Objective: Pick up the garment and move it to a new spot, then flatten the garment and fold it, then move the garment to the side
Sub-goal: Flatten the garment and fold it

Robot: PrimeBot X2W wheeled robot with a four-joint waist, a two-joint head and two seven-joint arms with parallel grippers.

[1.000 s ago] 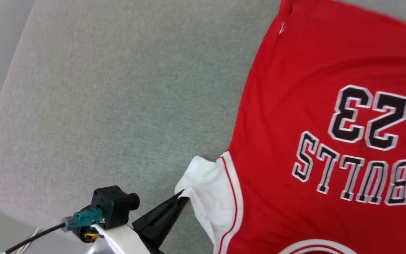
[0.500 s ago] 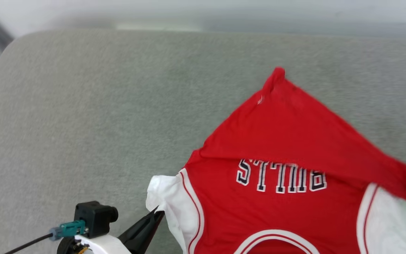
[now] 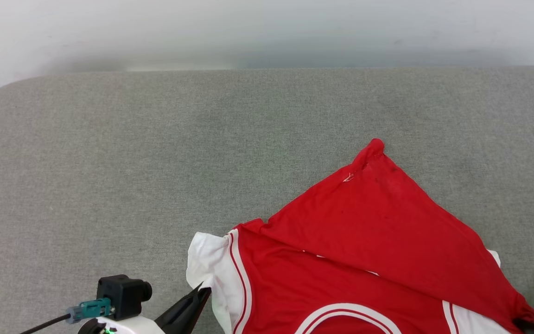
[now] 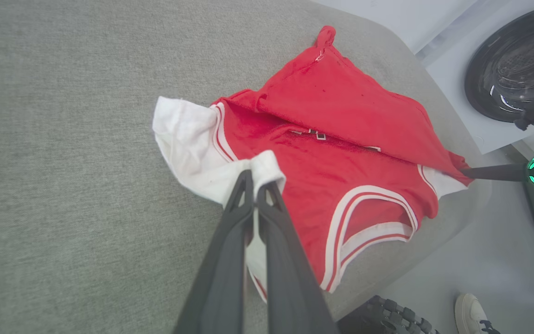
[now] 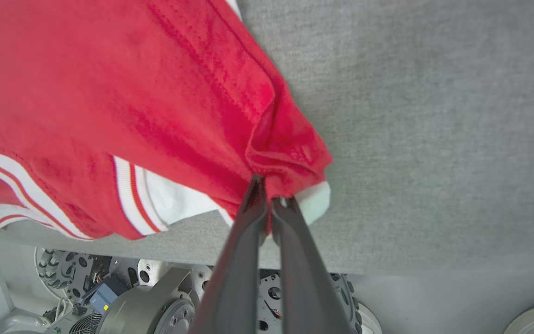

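1 shirt [image 3: 364, 232] lies at the near edge of the tabletop [image 3: 155, 162], right of centre in head view. The bottom frame edge cuts off its collar. The red hem half is folded over the chest, so the lettering [image 4: 315, 135] is nearly all covered. Only slivers of black-and-white glyphs show in left wrist view, unreadable. There's a small white mark [image 3: 348, 177] near the top corner, too small to read.

2 pincers, both clenched:
- Left pincer [image 4: 254, 178] grips the edge of a white sleeve [image 4: 188, 139].
- Right pincer [image 5: 267, 188] grips the red hem corner, with a bit of white sleeve just beside its tips. In head view it's only a dark sliver at lower right.

2 white sleeves, each with red-white trim. Left wrist view also shows 1 white shoe [image 4: 473, 308] on the floor and 1 round dark door [image 4: 512, 60] at top right.
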